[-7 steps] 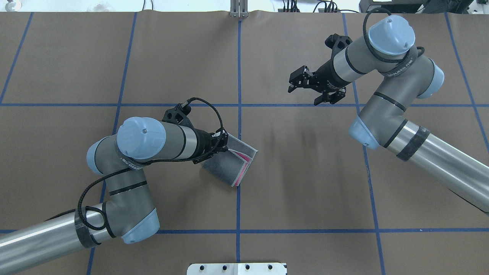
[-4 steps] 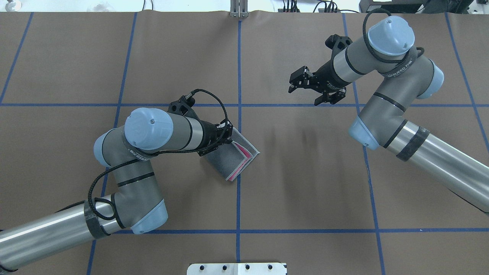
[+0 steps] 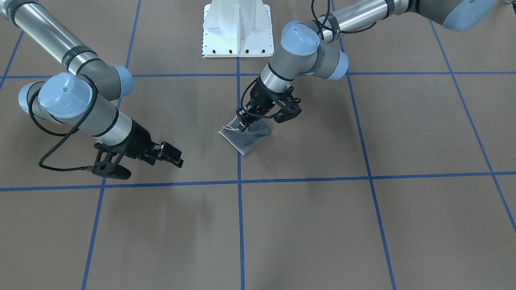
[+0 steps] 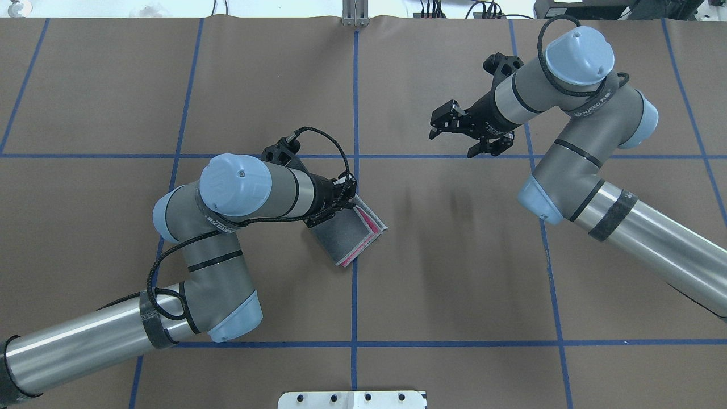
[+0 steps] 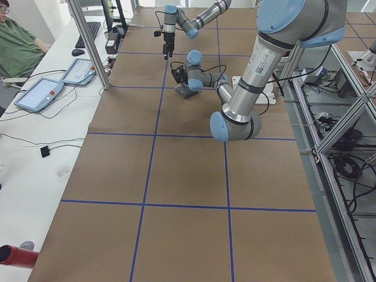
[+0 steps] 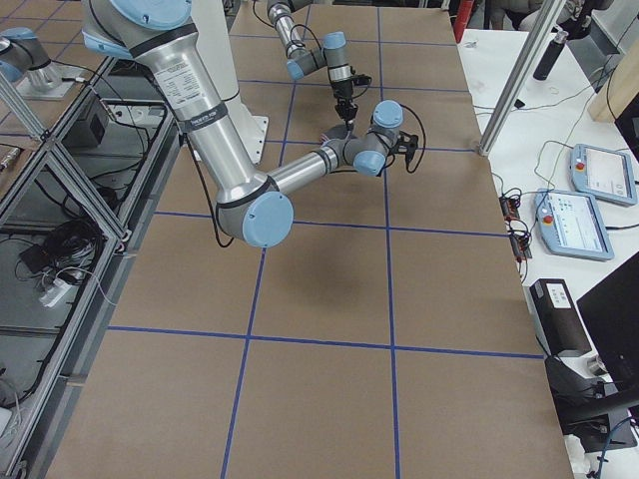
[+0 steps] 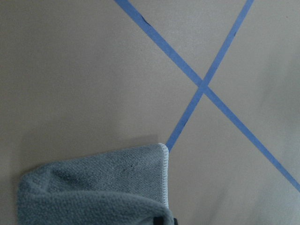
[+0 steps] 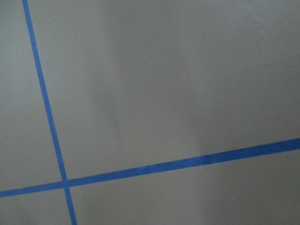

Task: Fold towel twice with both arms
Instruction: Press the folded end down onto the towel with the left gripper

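- Folded terry towel [image 4: 341,243], grey face outward with a light stitched border: it lies on the brown paper-covered bench [image 4: 454,255] near the centre, on the left arm's side. Its far corner overlaps the central blue tape line [image 4: 355,85].
- Pink layers show at the towel's stacked edge, on the side toward the right arm.
- Left black two-finger gripper [image 4: 345,200]: it points down at the towel's upper edge. In the front-facing view its jaws [image 3: 242,125] are pinched together on the cloth at that edge.
- The left wrist view shows a raised grey fold of the towel [image 7: 93,183] at the bottom of the frame. One stitched corner reaches the tape line.
- Right black two-finger gripper [image 4: 452,142]: its jaws are spread wide and hold nothing. It hangs above bare bench, well apart from the towel.
- In the front-facing view, the right gripper [image 3: 174,156] is tilted toward the bench centre.
- The right wrist view shows only bench surface and crossing blue tape.
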Robot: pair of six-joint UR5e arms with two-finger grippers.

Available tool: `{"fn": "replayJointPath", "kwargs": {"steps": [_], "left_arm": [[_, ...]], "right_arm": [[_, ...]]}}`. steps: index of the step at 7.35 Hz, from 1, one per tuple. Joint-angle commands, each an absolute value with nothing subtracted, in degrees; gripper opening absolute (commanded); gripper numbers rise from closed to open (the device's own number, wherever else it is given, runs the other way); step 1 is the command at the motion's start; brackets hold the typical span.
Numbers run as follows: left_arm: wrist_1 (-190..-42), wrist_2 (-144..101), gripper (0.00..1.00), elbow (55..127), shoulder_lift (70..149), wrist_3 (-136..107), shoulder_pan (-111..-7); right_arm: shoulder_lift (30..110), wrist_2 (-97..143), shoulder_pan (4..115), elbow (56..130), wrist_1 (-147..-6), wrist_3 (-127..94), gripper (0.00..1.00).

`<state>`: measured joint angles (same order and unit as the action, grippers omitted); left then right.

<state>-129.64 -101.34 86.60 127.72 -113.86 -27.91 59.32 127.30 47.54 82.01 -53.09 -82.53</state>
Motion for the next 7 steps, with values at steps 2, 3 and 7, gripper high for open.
{"fn": "replayJointPath", "kwargs": {"steps": [2, 3, 7], "left_arm": [[-129.73, -101.25, 0.0, 84.74, 128.23, -114.0, -27.95], [-131.29, -101.25, 0.0, 82.81, 128.75, -113.99, -28.47], [-132.88, -101.16, 0.0, 75.69, 133.33, -115.49, -29.53]], "right_arm": [[59.24, 126.31, 47.03, 81.57, -53.09, -82.53, 1.0], [59.33, 126.21, 46.85, 81.56, -53.0, -82.53, 1.0], [59.33, 124.99, 46.06, 81.48, -53.09, -82.53, 1.0]]}}
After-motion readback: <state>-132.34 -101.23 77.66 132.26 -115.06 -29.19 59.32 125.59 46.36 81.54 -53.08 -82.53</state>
